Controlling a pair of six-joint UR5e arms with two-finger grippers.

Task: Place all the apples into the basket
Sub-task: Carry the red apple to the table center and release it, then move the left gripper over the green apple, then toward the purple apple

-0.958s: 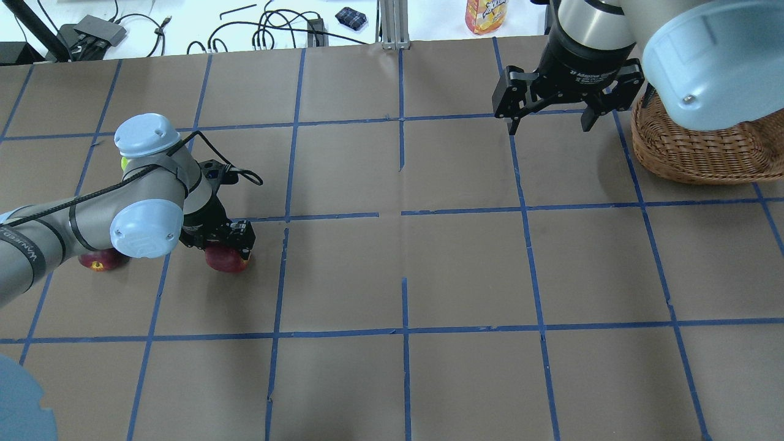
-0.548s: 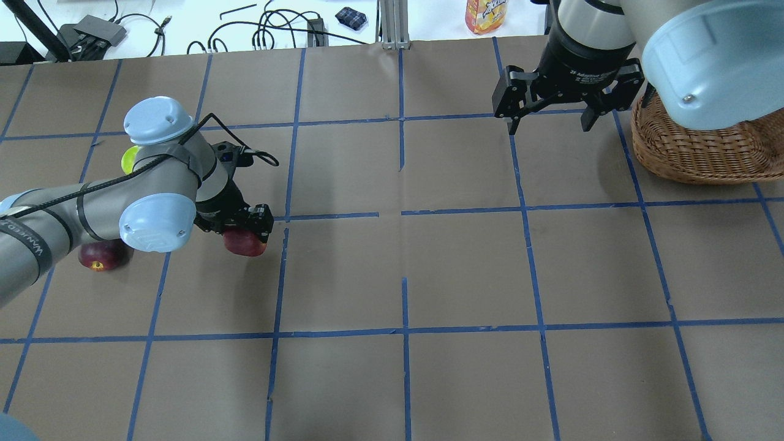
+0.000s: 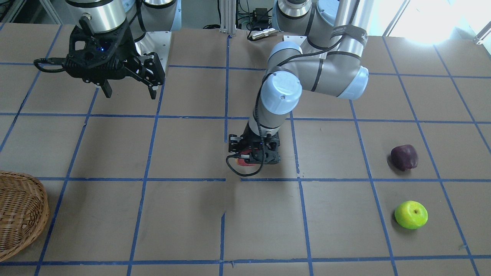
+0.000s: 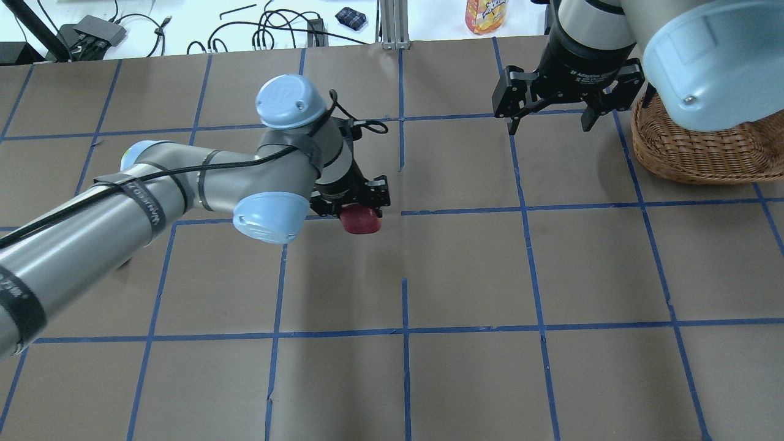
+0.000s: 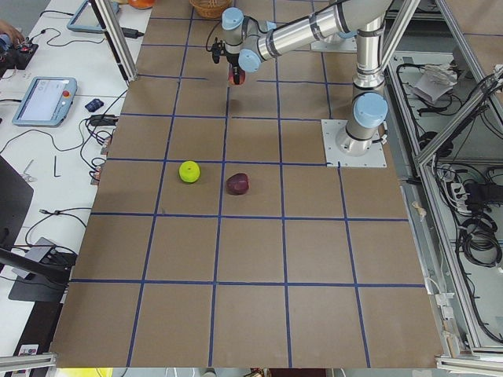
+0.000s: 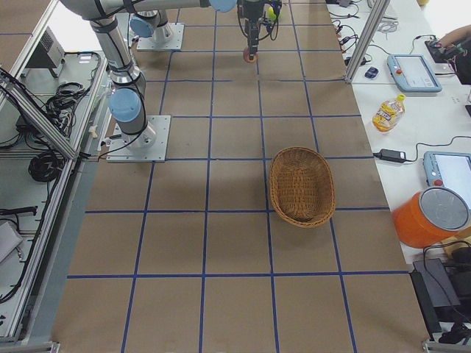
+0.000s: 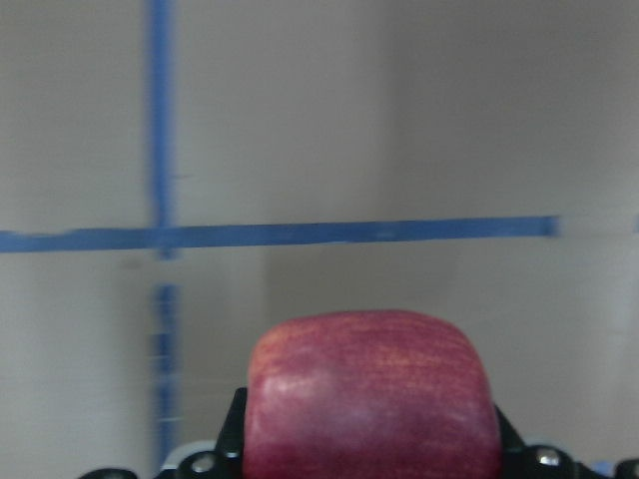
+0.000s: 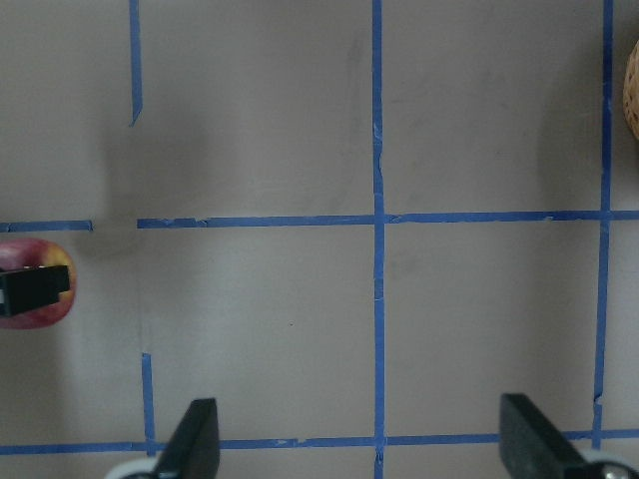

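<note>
My left gripper (image 4: 362, 211) is shut on the red apple (image 4: 362, 222) and holds it just above the table near its middle. The apple fills the bottom of the left wrist view (image 7: 371, 394) and shows in the front view (image 3: 241, 161). The maroon apple (image 3: 404, 157) and the green apple (image 3: 411, 214) lie on the table far to my left; my left arm hides both in the overhead view. The wicker basket (image 4: 698, 153) stands at the far right. My right gripper (image 4: 548, 125) hangs open and empty just left of the basket.
An orange drink bottle (image 4: 486, 15) and loose cables (image 4: 275, 30) lie beyond the table's far edge. My right arm's large elbow (image 4: 710, 61) hides part of the basket in the overhead view. Blue tape lines grid the brown table top (image 4: 465, 275).
My left arm has carried the red apple to the right, from beside the other two apples to the table's middle. The right arm has not moved.
</note>
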